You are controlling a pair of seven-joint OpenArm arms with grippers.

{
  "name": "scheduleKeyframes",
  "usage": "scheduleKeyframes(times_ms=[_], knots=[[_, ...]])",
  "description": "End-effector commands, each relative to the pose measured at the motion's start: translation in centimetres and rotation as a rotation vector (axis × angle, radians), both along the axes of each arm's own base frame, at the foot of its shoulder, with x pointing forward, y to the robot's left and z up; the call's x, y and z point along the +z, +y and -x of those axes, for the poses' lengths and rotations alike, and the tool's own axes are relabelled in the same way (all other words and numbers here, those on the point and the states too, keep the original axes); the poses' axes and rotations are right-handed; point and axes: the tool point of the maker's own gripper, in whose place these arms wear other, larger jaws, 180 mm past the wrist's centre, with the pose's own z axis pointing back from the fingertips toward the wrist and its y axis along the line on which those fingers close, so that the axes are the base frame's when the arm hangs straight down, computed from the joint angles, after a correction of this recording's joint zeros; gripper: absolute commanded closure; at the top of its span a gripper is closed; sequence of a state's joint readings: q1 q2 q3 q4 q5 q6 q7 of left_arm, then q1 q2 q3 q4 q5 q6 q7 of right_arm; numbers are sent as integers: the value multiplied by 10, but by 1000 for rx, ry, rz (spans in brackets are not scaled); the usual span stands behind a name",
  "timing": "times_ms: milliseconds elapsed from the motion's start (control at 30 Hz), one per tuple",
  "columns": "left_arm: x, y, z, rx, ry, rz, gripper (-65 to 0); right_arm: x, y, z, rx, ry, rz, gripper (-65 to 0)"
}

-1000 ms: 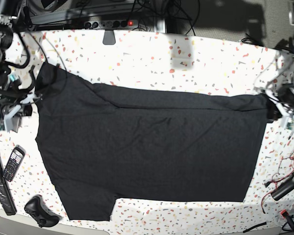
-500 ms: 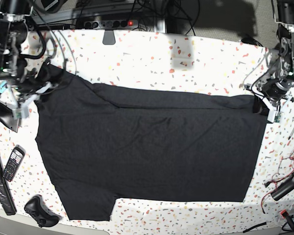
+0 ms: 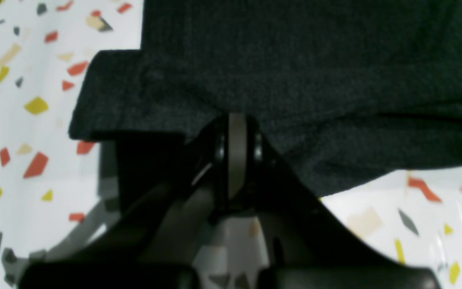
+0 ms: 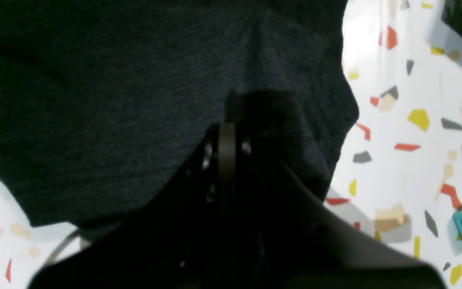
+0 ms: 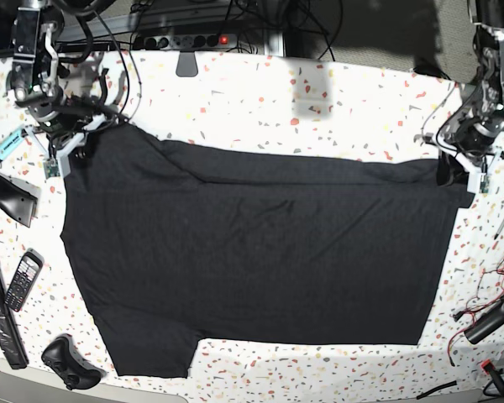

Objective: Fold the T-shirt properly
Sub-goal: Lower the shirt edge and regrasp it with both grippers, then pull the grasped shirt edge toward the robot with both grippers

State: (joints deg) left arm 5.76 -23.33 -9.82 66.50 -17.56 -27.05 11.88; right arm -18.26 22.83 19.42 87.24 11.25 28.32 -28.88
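Now: both arms moved up-table since a second ago, dragging far edge of T-shirt (image 5: 260, 260) with them; cloth spread flat on speckled table (image 5: 319, 92), fold along far edge. Left gripper (image 3: 237, 120) clenched on hem corner; right gripper (image 4: 227, 128) clenched on shoulder cloth. Judgement: lowering held edge and pulling shirt up-table to straighten it. Print not visible. Fingertips buried in fabric in both wrist views. Phone (image 5: 22, 281) near table edge.
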Motion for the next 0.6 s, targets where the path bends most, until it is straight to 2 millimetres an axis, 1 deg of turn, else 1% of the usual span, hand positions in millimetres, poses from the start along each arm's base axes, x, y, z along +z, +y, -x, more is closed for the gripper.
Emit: scheduleKeyframes(times_ms=[0, 100, 233, 333, 467, 567], knots=[[-22, 8, 26, -19, 133, -57, 0, -1, -10, 10, -4, 41, 35, 0], [-25, 11, 42, -45, 163, -78, 0, 4, -22, 23, -30, 41, 54, 0], [-19, 8, 63, -109, 178, -106, 0, 15, -35, 40, -51, 39, 88, 0], [-15, 5, 80, -143, 194, -128, 0, 19, -39, 55, -53, 54, 106, 0], [-15, 2, 101, -179, 227, -152, 0, 18, -41, 77, -50, 93, 123, 0], [-16, 3, 115, -193, 258, -165, 0, 18, -46, 90, -58, 116, 134, 0]])
